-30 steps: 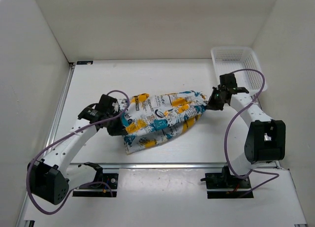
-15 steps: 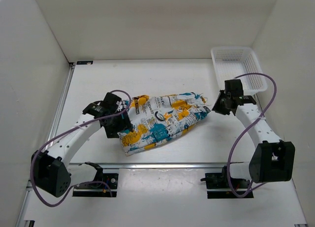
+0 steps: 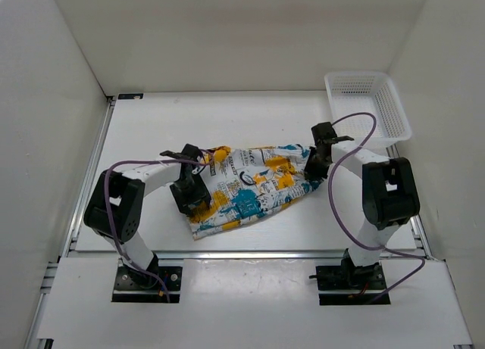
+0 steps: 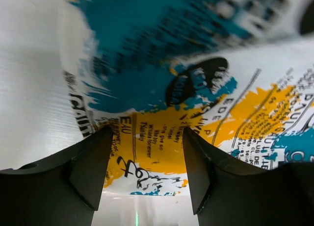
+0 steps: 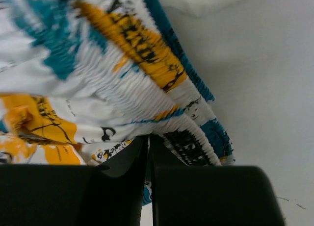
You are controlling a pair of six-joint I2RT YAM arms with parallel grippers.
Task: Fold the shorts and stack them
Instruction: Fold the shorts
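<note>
One fold seems underway: right jaws pinch the shorts (image 3: 250,186) at 3 o'clock; open left jaws, 9 o'clock, have just let go.

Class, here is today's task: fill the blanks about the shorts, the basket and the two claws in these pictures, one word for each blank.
1. The white basket stands at the table's far ___ corner.
2. Inside, the basket is ___.
3. The left claw is open around the shorts; the right claw is ___ on them.
Missing words: right; empty; shut.
</note>
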